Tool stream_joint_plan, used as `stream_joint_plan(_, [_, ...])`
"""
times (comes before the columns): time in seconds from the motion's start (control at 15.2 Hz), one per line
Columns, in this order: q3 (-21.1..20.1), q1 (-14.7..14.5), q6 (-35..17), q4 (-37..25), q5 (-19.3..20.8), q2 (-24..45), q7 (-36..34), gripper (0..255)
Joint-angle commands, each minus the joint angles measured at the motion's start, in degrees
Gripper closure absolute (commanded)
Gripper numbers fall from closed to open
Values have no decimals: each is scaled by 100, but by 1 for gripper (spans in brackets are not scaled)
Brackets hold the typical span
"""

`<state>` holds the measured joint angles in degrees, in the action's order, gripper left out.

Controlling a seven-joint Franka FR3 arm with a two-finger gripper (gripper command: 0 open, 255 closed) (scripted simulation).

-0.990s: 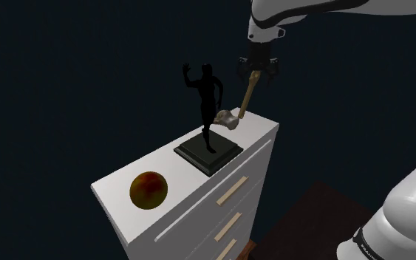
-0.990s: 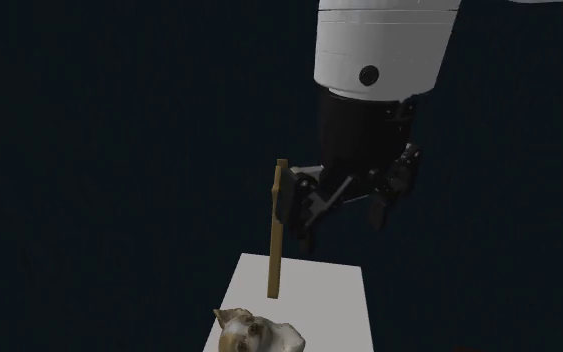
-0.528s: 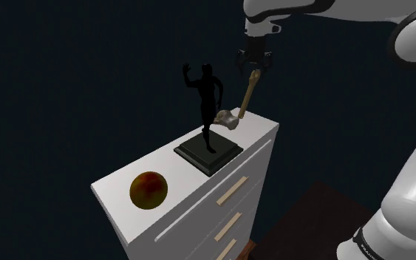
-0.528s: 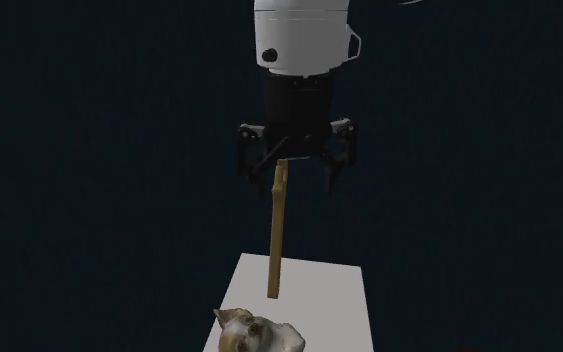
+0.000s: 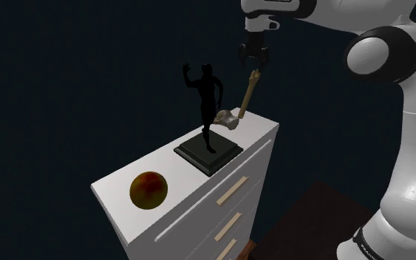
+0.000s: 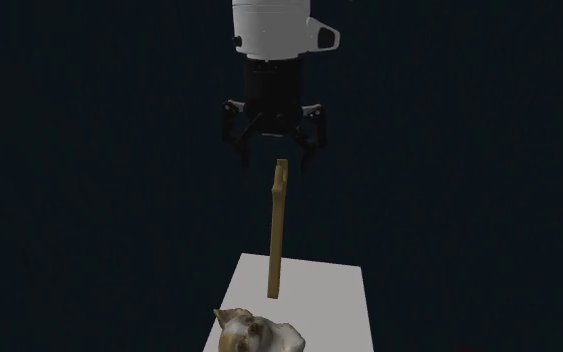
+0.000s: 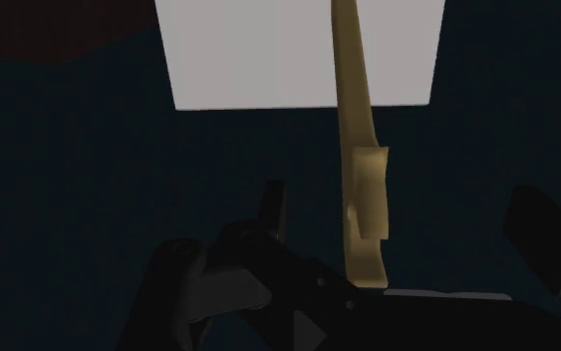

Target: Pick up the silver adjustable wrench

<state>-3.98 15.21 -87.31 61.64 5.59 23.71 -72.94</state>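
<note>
The wrench (image 5: 248,92) is tan all over. It stands tilted with its handle end on the far end of the white dresser top (image 5: 261,127), head pointing up. My black gripper (image 5: 253,57) hangs open just above the wrench's top end. In the second exterior view the spread gripper (image 6: 274,160) sits a little above the wrench (image 6: 277,230), apart from it. In the wrist view the head end (image 7: 365,189) rises between the fingers (image 7: 271,204), and neither touches it.
A black figurine (image 5: 206,92) on a dark square base (image 5: 208,151) stands close beside the wrench. An orange-red ball (image 5: 149,190) lies at the dresser's near end. A dark brown surface (image 5: 309,221) lies low beside the dresser. A pale lumpy thing (image 6: 254,335) sits at the second exterior view's bottom edge.
The open gripper has risen from around the top of the wrench to just above it, and the arm has swung. The wrench has stayed where it was.
</note>
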Motion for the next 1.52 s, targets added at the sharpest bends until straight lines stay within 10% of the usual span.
stream_joint_plan(0.0, [36, 148, -194, 230, 33, 15, 382, 0])
stream_joint_plan(0.4, [-5, 197, -624, 800, 42, -123, 344, 0])
stream_joint_plan(0.46, [-5, 219, -782, 1106, 26, -274, 350, 255])
stream_joint_plan(0.92, [-38, 165, -953, 1453, 37, -451, 241, 255])
stream_joint_plan(1.45, [-216, 313, -42, 25, 143, 80, 342, 255])
